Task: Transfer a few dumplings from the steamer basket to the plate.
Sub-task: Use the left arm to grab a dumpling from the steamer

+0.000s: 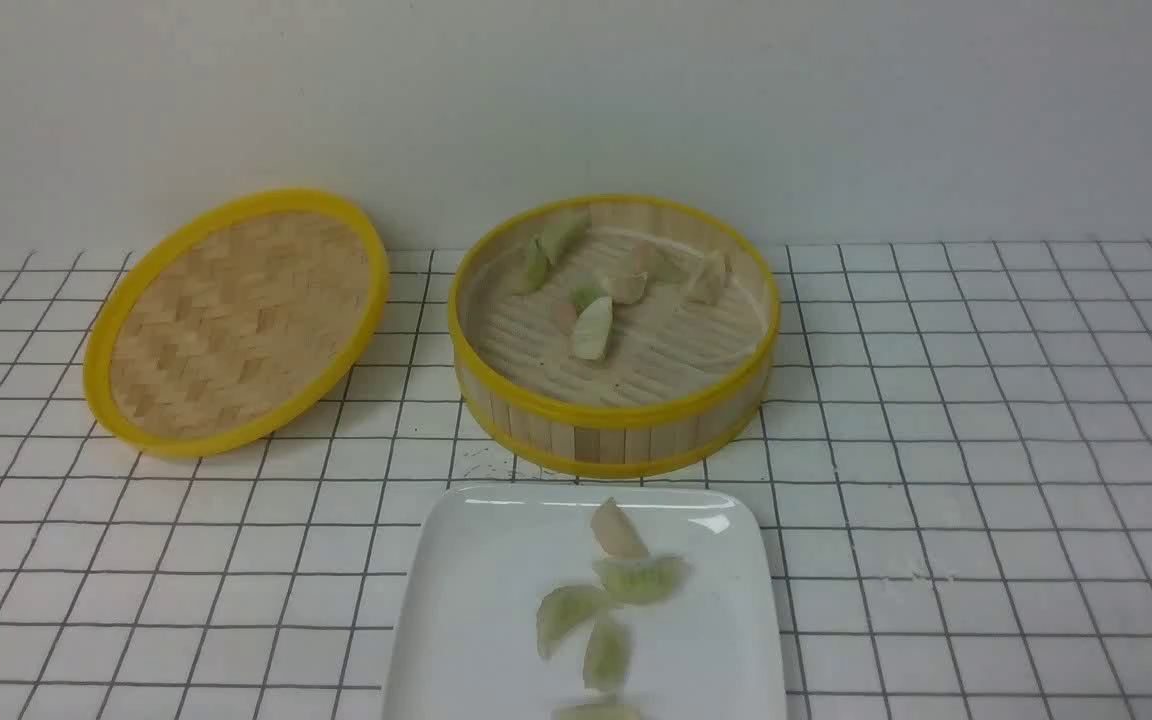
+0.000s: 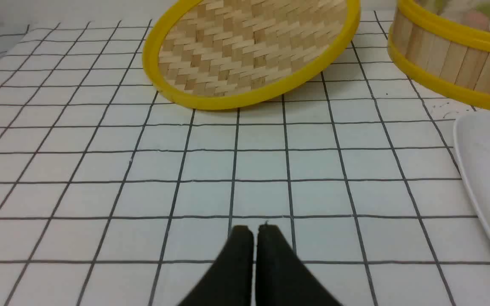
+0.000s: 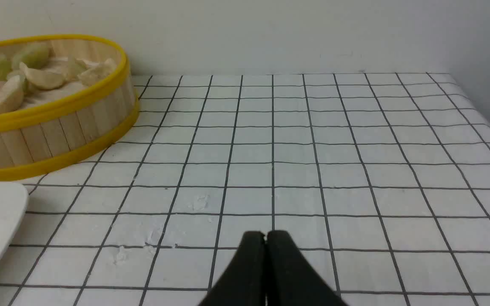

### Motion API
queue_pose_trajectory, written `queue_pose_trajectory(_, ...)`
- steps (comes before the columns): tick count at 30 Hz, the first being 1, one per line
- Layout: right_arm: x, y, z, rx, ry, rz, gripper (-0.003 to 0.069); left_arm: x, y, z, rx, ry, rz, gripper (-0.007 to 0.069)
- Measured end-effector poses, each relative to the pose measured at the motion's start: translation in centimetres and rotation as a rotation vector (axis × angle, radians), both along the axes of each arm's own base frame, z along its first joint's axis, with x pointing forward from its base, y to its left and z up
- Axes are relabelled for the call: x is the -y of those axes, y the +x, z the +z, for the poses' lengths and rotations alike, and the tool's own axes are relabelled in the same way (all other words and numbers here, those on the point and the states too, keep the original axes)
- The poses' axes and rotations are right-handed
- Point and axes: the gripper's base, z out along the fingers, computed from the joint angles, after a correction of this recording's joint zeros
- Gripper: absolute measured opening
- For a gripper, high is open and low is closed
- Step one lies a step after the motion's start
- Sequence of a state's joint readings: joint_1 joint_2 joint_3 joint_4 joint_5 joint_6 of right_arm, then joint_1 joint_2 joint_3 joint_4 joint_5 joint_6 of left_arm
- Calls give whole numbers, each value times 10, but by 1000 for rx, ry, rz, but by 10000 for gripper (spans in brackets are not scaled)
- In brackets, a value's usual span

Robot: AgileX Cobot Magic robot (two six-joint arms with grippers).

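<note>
Plate (image 1: 476, 600): nearest the front camera, white and glossy; four dumplings (image 1: 639, 578) lie on it in a loose cluster, and a fifth is cut off at the view's lower edge.
Counter (image 1: 986, 450): gridded white, carries everything.
Basket (image 1: 616, 412): open, just behind the plate, not touching it; several dumplings lie inside, mostly toward its far side.
Lid (image 1: 236, 320): off, left of the basket, apparently propped at a tilt.
Left fingers (image 2: 236, 263): pressed together, empty, over bare counter short of the lid.
Right fingers (image 3: 249, 263): pressed together, empty, over bare counter right of the basket.
Progress: a few dumplings are already on the plate and both arms are clear of the basket, but the move doesn't look done yet; more transfers may be left.
</note>
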State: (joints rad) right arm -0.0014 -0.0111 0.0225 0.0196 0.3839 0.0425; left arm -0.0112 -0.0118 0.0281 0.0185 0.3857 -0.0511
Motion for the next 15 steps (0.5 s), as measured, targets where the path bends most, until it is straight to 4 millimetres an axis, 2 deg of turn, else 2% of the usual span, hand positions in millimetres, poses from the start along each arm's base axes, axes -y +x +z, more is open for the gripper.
queue_pose_trajectory(15, 0, 0, 0, -1, 0, 0, -12, 0, 0, 0, 1, 8, 1, -6)
